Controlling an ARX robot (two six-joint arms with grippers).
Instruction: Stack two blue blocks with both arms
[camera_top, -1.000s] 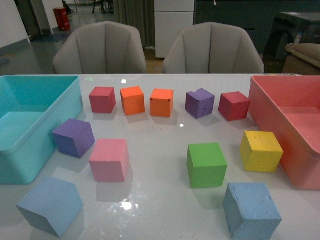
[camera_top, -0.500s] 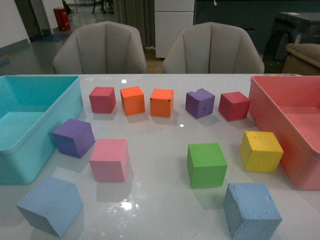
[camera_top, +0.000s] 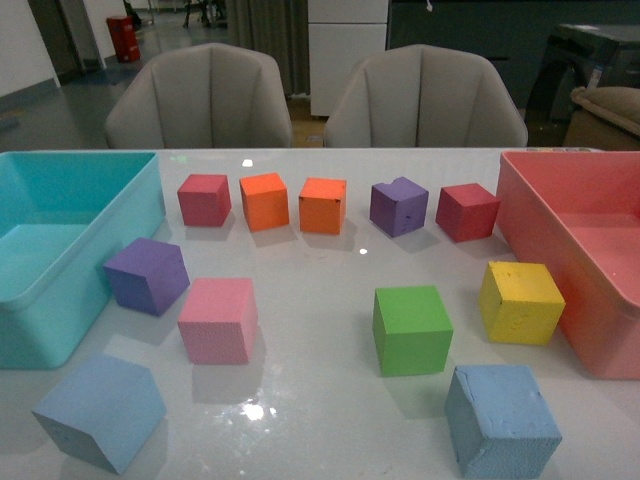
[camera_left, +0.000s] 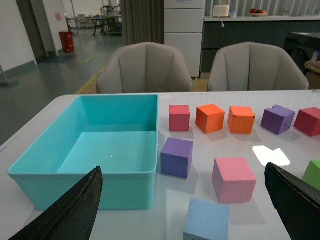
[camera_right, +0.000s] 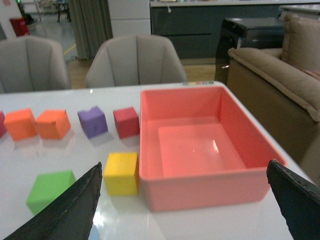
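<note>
Two sky-blue foam cubes lie at the table's near edge in the front view: one at the near left (camera_top: 100, 410), one at the near right (camera_top: 500, 420). The left one also shows in the left wrist view (camera_left: 206, 220), between the fingertips and ahead of them. My left gripper (camera_left: 185, 210) is open and empty, held above the table in front of the teal bin. My right gripper (camera_right: 185, 210) is open and empty, in front of the pink bin; a bit of the right blue cube shows at the bottom left of its view. Neither arm shows in the front view.
A teal bin (camera_top: 40, 300) stands at the left, a pink bin (camera_top: 560, 240) at the right. Between them lie purple (camera_top: 147, 275), pink (camera_top: 217, 320), green (camera_top: 412, 330) and yellow (camera_top: 520, 302) cubes, with a back row of red, orange and purple cubes (camera_top: 322, 205).
</note>
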